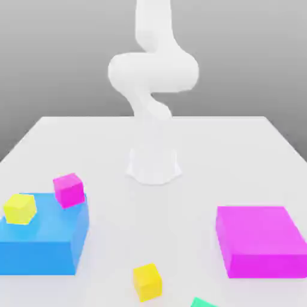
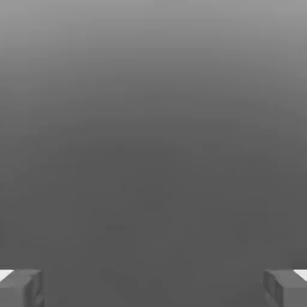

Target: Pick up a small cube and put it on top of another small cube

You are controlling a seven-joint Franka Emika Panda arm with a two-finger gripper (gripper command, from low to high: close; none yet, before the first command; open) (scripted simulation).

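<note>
The small golden-yellow cube (image 1: 147, 281) sits on the white table (image 1: 180, 204) near the front edge, a little toward the exterior view's left of centre. A paler lemon-yellow small cube (image 1: 20, 208) rests on the big blue block (image 1: 42, 240). A small magenta cube (image 1: 68, 189) sits at that block's far corner. In the hand view my gripper (image 2: 153, 288) is open, its two grey fingertips (image 2: 21, 288) far apart with nothing between them and plain grey background beyond. The white arm (image 1: 153, 72) rises from its base at mid-table.
A big magenta block (image 1: 261, 241) lies at the exterior view's right front. A green corner (image 1: 202, 303) pokes in at the front edge, right of the golden cube. The arm's base (image 1: 154, 165) stands on the middle of the table.
</note>
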